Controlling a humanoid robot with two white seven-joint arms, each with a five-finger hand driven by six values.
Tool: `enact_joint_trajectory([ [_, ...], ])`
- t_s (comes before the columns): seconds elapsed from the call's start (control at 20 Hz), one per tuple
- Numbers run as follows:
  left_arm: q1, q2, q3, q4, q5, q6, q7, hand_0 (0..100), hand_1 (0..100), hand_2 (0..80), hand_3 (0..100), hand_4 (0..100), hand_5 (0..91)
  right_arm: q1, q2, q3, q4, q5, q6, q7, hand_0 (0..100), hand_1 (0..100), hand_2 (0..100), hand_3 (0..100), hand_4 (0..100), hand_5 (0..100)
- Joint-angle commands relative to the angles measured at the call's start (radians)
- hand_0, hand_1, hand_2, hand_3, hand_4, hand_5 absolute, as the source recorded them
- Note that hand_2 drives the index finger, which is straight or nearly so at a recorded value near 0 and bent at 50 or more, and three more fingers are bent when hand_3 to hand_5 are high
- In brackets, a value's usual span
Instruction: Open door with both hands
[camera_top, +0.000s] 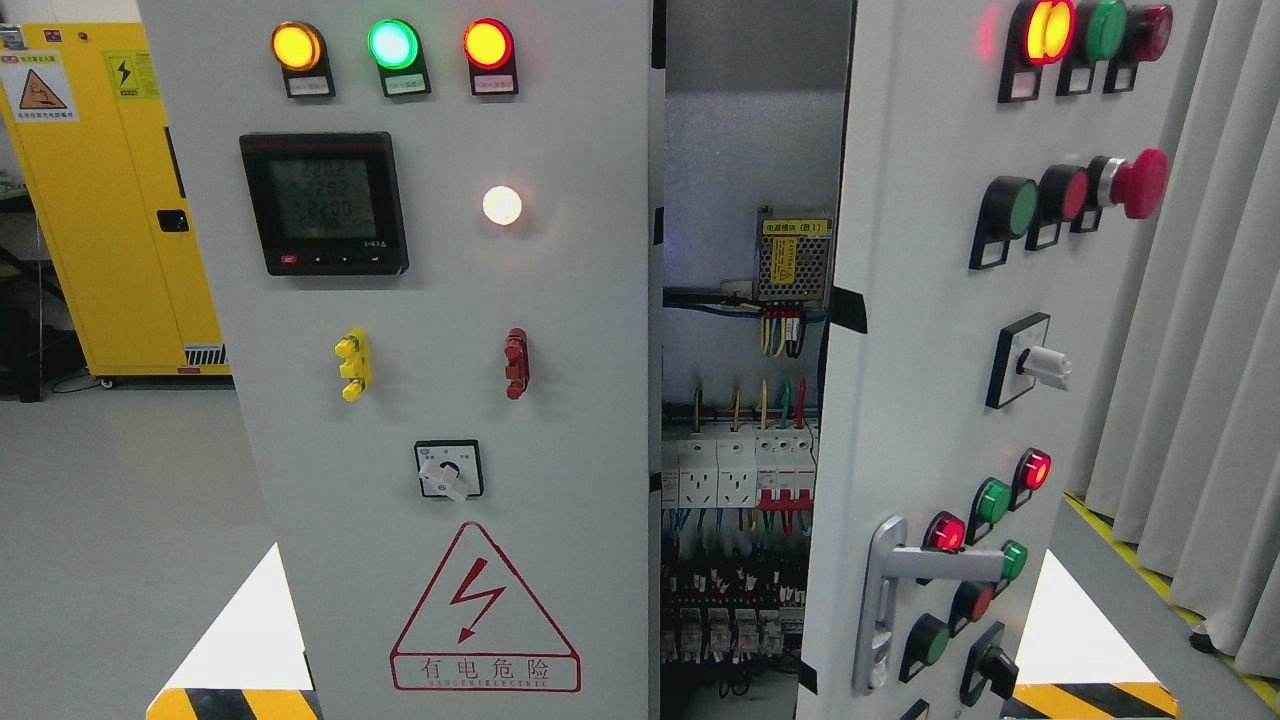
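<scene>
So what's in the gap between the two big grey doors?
The head view shows wires and breakers inside, between the left door and the right door.

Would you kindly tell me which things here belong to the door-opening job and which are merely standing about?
Belongs to the job:
right door, swung ajar
door handle, its lever turned sideways
left door
opening between the doors, wiring visible inside

Just standing about:
yellow cabinet
grey curtain
floor hazard stripes

No robot hand is in view.

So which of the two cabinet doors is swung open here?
The right door, the one with the silver lever handle; it angles outward, exposing the wiring and breakers, while the left door with the meter faces the camera flat.
</scene>
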Motion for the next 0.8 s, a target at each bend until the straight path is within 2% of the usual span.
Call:
enact_joint_trajectory([
  [0.0, -0.002, -0.007, 0.001, -0.029, -0.002, -0.001, -0.003, 12, 56, 0.0, 0, 0, 0.0, -0.018, 0.000, -0.030, 0.000, 0.000, 0.000, 0.000, 0, 50, 4, 0, 0, 0],
  [0.45, 0.001, 0.001, 0.002, -0.069, 0.003, -0.017, -0.003, 12, 56, 0.0, 0, 0, 0.0, -0.020, -0.003, -0.063, 0.000, 0.000, 0.000, 0.000, 0, 50, 4, 0, 0, 0],
  [0.65, 0.129, 0.033, 0.009, -0.447, 0.006, -0.050, -0.012, 12, 56, 0.0, 0, 0, 0.0, -0.018, -0.008, -0.065, 0.000, 0.000, 0.000, 0.000, 0, 50, 4, 0, 0, 0],
  [0.75, 0.153, 0.071, 0.025, -0.575, 0.004, -0.051, -0.072, 12, 56, 0.0, 0, 0, 0.0, -0.018, -0.009, -0.065, 0.000, 0.000, 0.000, 0.000, 0, 50, 4, 0, 0, 0],
])
